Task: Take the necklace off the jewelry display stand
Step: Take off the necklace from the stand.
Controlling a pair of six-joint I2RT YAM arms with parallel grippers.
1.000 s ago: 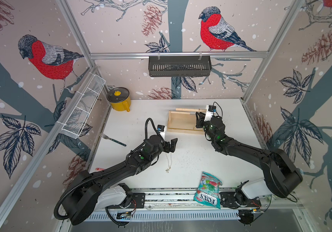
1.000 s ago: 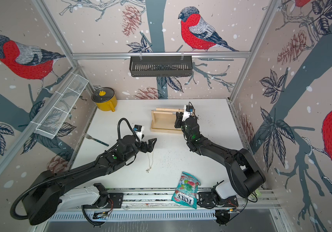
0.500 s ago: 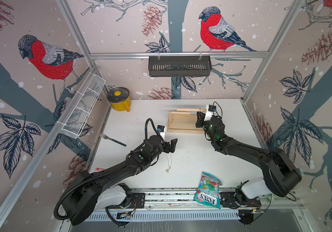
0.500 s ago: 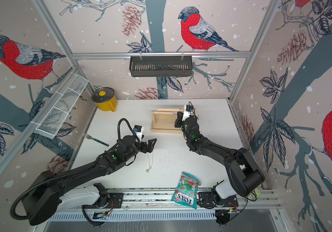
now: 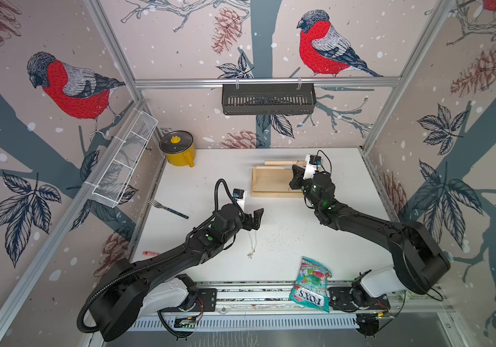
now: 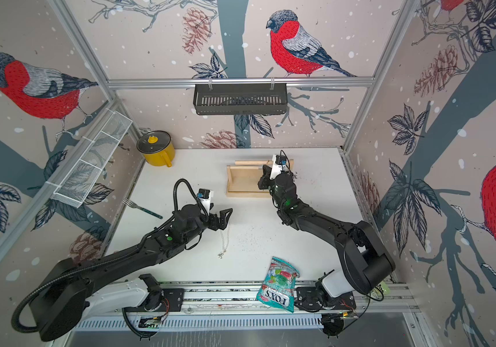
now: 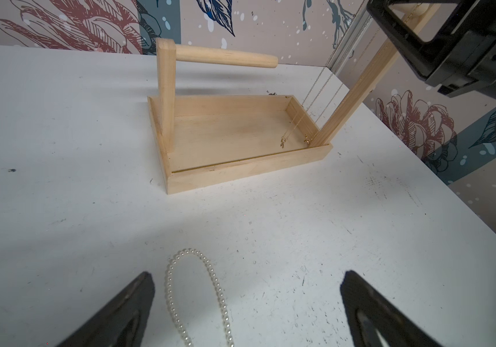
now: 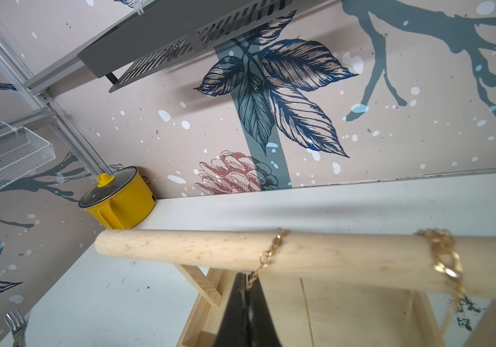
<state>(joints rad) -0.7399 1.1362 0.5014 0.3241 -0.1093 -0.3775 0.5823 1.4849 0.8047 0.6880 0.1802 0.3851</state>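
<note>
The right gripper [image 8: 246,288] has its black fingers [image 8: 234,312] pressed together on the thin gold necklace [image 8: 270,254], pinching the chain just under the round dowel bar [image 8: 195,249] over which it is draped. A second, heavier gold chain [image 8: 445,258] loops over the same bar further from its free end, apart from the fingers. In the left wrist view both chains [image 7: 316,99] hang down beside the taller post [image 7: 358,87] into the corner of the tray, and their small pendants [image 7: 282,142] reach the tray floor. The jewelry display stand [image 5: 270,194] sits on the white table [image 5: 285,240] towards the back wall, and the right arm reaches over its right end in both top views. The left gripper [image 7: 248,274] is spread wide and holds nothing, its two dark fingers [image 7: 120,315] well above the table on either side of a pearl necklace [image 7: 186,251]. That necklace lies as a long loop on the table, well apart from the stand [image 6: 243,192], partly under the left gripper [image 5: 254,217] in both top views. Further out, a yellow pot [image 5: 177,150] stands in the back left corner, a fork [image 5: 167,207] lies near the left edge, and a candy bag [image 5: 311,284] rests at the front edge.
</note>
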